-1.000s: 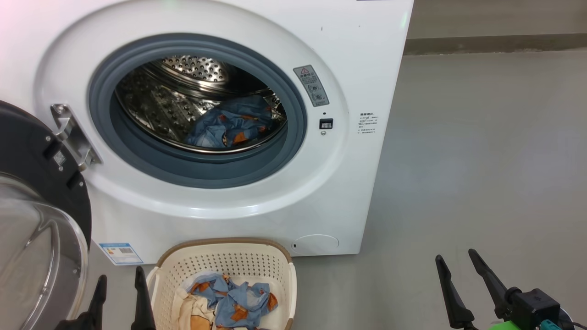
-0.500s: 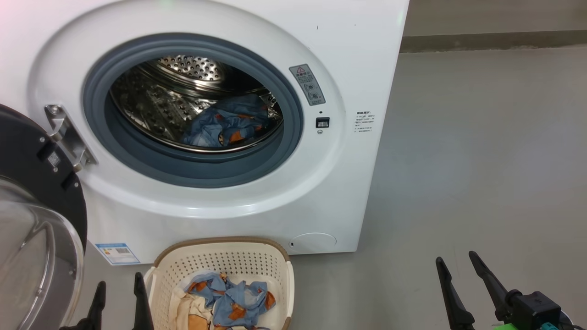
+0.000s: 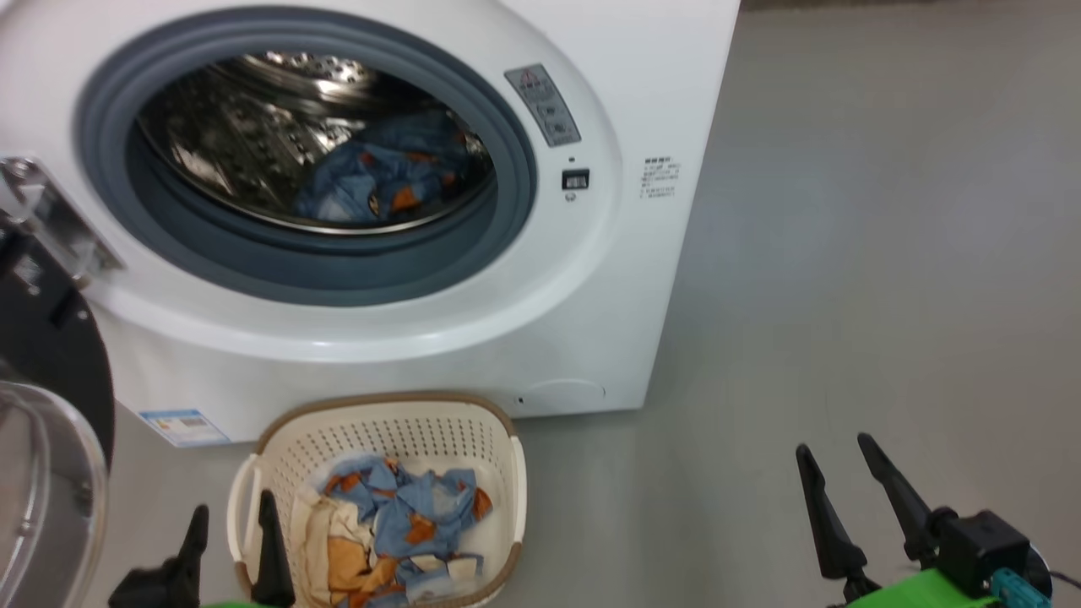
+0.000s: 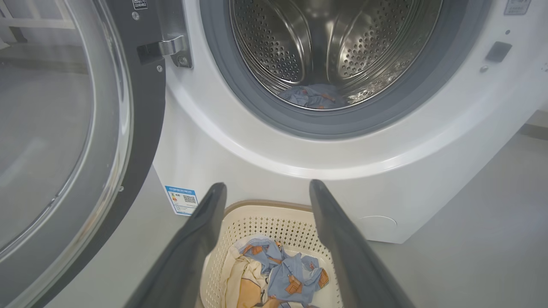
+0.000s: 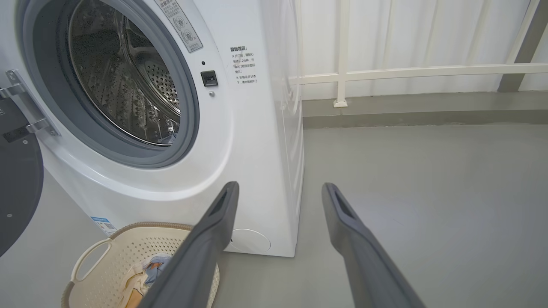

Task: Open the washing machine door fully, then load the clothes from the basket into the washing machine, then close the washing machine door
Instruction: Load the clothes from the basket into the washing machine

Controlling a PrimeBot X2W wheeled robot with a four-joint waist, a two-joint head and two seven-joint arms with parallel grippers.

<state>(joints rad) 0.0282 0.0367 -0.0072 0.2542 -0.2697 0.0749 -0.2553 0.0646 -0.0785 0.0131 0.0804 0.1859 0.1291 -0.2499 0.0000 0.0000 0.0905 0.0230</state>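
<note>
The white washing machine [image 3: 540,321] stands with its black-rimmed glass door [image 3: 42,439] swung wide open at the left. A piece of the blue printed clothes [image 3: 372,181] lies in the steel drum. On the floor in front sits the cream basket [image 3: 498,439], holding more blue and cream clothes [image 3: 397,528]. My left gripper [image 3: 232,511] is open and empty beside the basket's left rim. Off to the right, over bare floor, my right gripper [image 3: 832,452] is open and empty. In the left wrist view the left gripper [image 4: 267,186] points over the basket [image 4: 274,211].
Grey floor [image 3: 844,253] spreads to the right of the machine. A white railing with curtain [image 5: 406,70] runs behind it along a low kerb. A blue label sticker [image 3: 181,425] marks the machine's lower left corner.
The head camera has tilted down and shifted, so the machine sits higher in the picture and more of the basket shows. Both grippers stay open; the clothes have not moved.
</note>
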